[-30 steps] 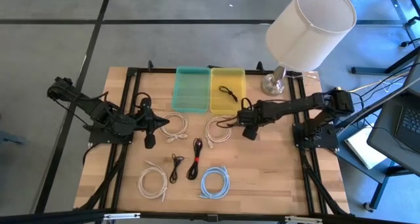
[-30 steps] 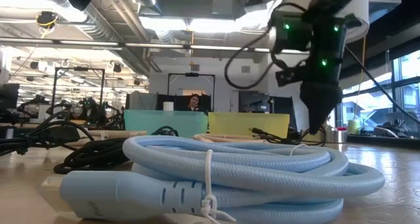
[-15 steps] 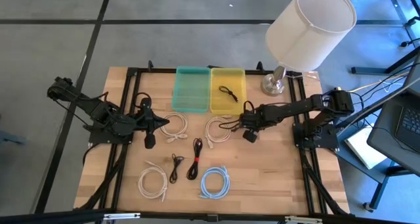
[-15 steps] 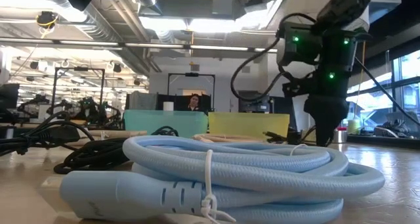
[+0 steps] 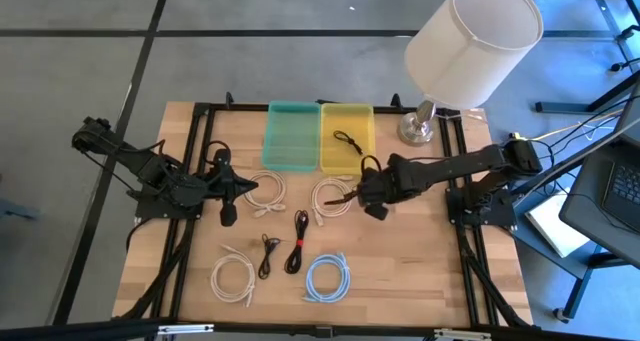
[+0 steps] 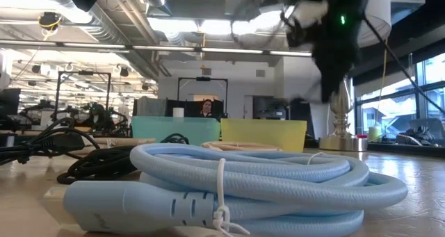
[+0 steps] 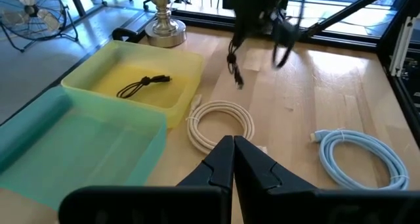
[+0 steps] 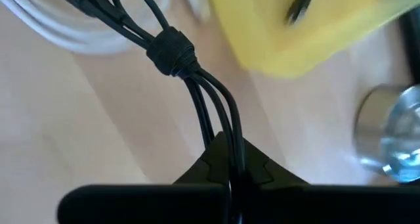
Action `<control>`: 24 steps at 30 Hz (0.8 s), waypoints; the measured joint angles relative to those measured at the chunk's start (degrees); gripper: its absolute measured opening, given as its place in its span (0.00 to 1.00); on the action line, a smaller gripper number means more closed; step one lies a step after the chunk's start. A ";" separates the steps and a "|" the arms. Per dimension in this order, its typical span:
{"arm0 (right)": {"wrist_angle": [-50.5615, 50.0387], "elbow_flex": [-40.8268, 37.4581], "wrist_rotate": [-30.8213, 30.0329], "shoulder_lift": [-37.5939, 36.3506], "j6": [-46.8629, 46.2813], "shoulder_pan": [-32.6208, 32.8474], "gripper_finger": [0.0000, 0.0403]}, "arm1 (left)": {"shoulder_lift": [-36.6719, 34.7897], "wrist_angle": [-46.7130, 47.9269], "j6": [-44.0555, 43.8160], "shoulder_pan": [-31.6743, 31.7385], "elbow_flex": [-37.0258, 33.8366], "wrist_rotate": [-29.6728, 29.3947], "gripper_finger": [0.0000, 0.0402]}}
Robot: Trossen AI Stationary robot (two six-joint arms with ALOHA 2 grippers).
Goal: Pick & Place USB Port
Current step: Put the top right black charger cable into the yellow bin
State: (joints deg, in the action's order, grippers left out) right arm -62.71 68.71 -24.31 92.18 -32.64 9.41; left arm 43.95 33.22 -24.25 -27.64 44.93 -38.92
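a wooden table [image 5: 400,271] held a teal bin [image 5: 292,136] and a yellow bin [image 5: 347,139] side by side, with coiled cables lying in front of them. the right gripper [image 5: 362,189], lifted just in front of the yellow bin, was clamped on a bundled black cable [image 8: 172,52] that hung from its fingers; the left gripper [image 7: 233,159] rested closed and empty near the table's left side. the dangling cable could snag the white coil [image 5: 330,198] below or catch the bin wall, and a thin pinch might let it slip.

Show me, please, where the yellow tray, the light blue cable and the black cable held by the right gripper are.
yellow tray [image 5: 347,123]: high view, bare floor.
light blue cable [image 5: 327,278]: high view, coil.
black cable [image 8: 172,51]: right wrist view, tie wrap.
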 joint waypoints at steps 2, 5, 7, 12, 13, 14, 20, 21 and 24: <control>-0.37 4.27 -0.55 0.00 0.04 0.18 0.00 | 0.00 0.01 0.20 -0.02 0.00 0.00 0.01; 0.22 10.67 -2.83 0.00 -0.44 -1.76 0.00 | 0.01 0.01 0.20 0.01 0.00 0.00 0.01; 1.64 14.65 -4.72 0.00 -1.51 -4.11 0.00 | -0.01 0.01 0.20 -0.02 0.00 0.00 0.01; 7.43 20.88 2.61 -0.11 -2.08 -14.02 0.00 | -0.01 0.01 0.11 -0.02 0.00 0.00 0.01; 8.84 21.10 5.83 -0.11 -1.95 -16.37 0.00 | 0.01 0.01 -0.03 0.01 0.00 0.00 0.01; 10.19 21.12 8.79 -0.11 -1.70 -18.56 0.00 | 0.00 0.01 -0.27 -0.02 0.00 0.00 0.01; 11.08 18.70 16.88 -0.11 -1.62 -27.72 0.00 | -0.01 -0.49 -0.66 -0.02 0.00 1.47 0.01; 11.12 17.72 17.89 -0.11 -1.58 -28.59 0.00 | -0.01 -0.47 -0.68 -0.02 0.00 1.51 0.01; 13.09 13.12 21.10 -0.11 -1.64 -30.35 0.00 | -0.01 -0.47 -0.62 -0.02 0.00 1.48 0.01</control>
State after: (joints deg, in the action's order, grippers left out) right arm -49.63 81.82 -3.20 92.07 -34.28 -20.94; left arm 43.94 32.75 -24.87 -27.66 44.93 -37.44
